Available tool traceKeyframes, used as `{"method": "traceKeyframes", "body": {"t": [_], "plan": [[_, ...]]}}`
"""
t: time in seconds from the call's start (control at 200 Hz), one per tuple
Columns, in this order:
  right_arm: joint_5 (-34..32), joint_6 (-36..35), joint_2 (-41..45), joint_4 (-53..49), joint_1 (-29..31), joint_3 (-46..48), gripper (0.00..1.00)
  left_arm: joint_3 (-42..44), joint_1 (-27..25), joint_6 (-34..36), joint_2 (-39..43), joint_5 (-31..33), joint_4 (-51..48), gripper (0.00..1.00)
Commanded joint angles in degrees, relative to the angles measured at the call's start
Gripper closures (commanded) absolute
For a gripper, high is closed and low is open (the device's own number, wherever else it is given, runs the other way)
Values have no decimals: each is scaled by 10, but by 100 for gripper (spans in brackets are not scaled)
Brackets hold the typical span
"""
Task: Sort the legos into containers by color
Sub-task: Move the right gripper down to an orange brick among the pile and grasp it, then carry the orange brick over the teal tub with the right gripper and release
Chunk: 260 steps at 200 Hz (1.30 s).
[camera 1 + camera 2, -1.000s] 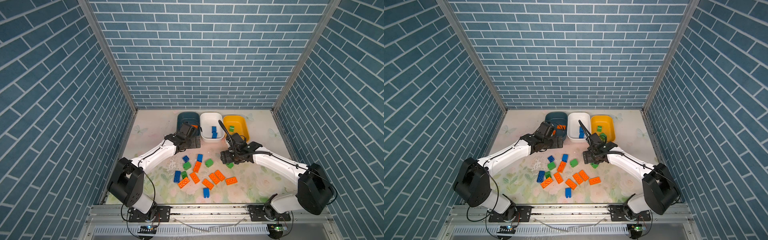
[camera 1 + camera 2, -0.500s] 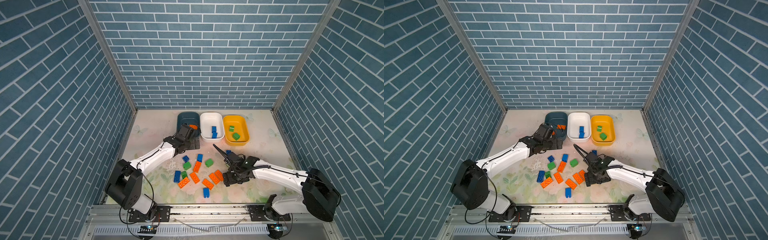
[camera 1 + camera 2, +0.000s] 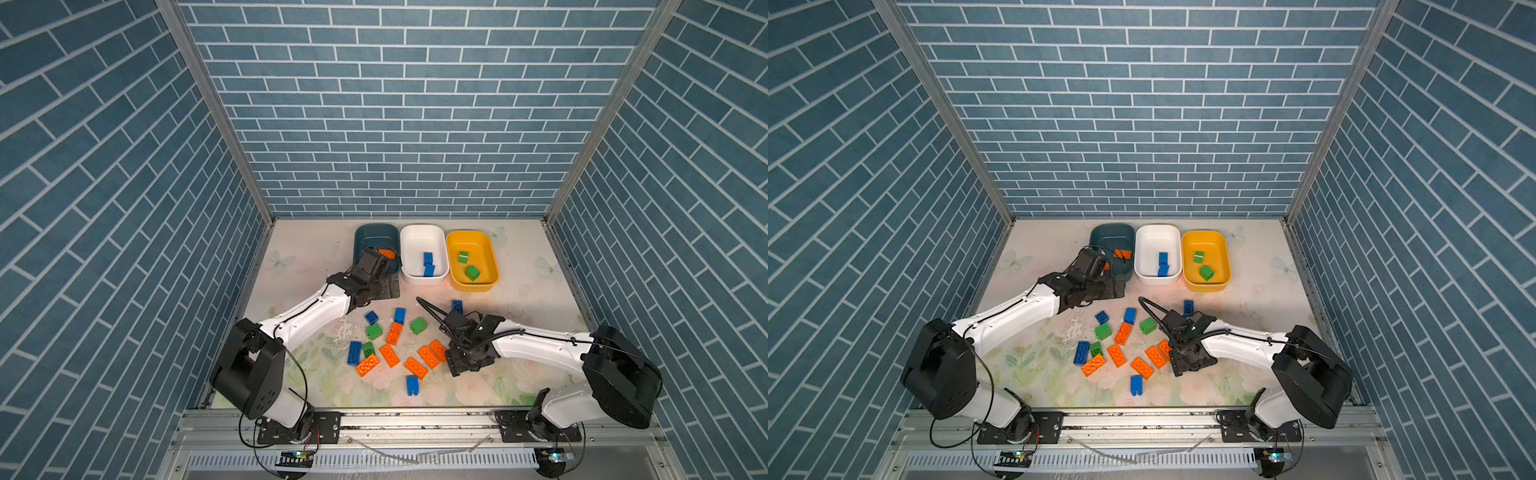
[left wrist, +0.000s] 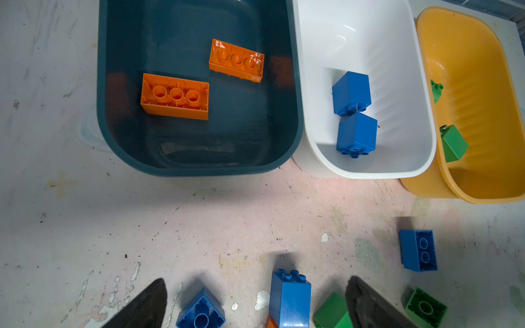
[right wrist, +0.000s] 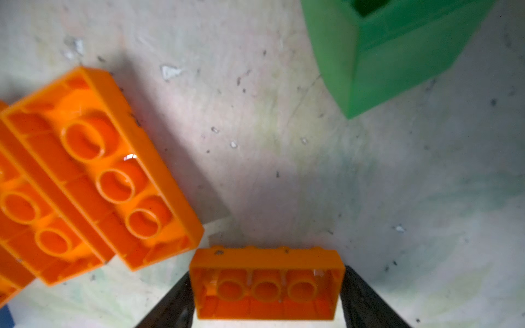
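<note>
One orange brick [image 5: 264, 258] is pinched end to end by the right gripper [image 5: 267, 301], down among loose legos [image 3: 390, 353] on the table [image 4: 85, 227]. Two orange pieces [image 4: 174, 96] are seen in the teal tub [image 4: 100, 85], two blue blocks [image 4: 352, 91] in the white tub [image 4: 397, 56], two green blocks [image 4: 454, 143] in the yellow tub [image 4: 468, 56]. The left gripper [image 4: 255, 306] is spread wide near the teal tub.

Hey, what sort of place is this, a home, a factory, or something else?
Likely a robot lab test cell, not a home: two arms bolted to a metal rail, brick-print wall panels boxing in a table, with legos and three containers laid out for sorting.
</note>
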State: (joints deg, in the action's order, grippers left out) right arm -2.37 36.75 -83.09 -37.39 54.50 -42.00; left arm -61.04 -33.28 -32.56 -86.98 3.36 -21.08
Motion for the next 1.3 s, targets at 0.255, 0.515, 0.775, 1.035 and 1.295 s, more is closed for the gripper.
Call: {"method": "traceKeyframes", "body": {"t": [0.255, 0.515, 0.775, 1.035, 1.295], "plan": [[42, -43, -40, 49, 17, -17, 42, -16, -1, 7, -6, 11, -10, 1], [27, -97, -96, 87, 23, -102, 45, 12, 25, -20, 14, -4, 9, 1], [26, -186, -129, 132, 20, -199, 46, 38, 56, -28, 63, 30, -34, 1], [47, -233, -159, 223, -12, -297, 46, 66, 68, -34, 98, 52, -69, 1], [49, -229, -240, 281, -48, -409, 46, 84, 68, -42, 118, 65, -99, 1]]}}
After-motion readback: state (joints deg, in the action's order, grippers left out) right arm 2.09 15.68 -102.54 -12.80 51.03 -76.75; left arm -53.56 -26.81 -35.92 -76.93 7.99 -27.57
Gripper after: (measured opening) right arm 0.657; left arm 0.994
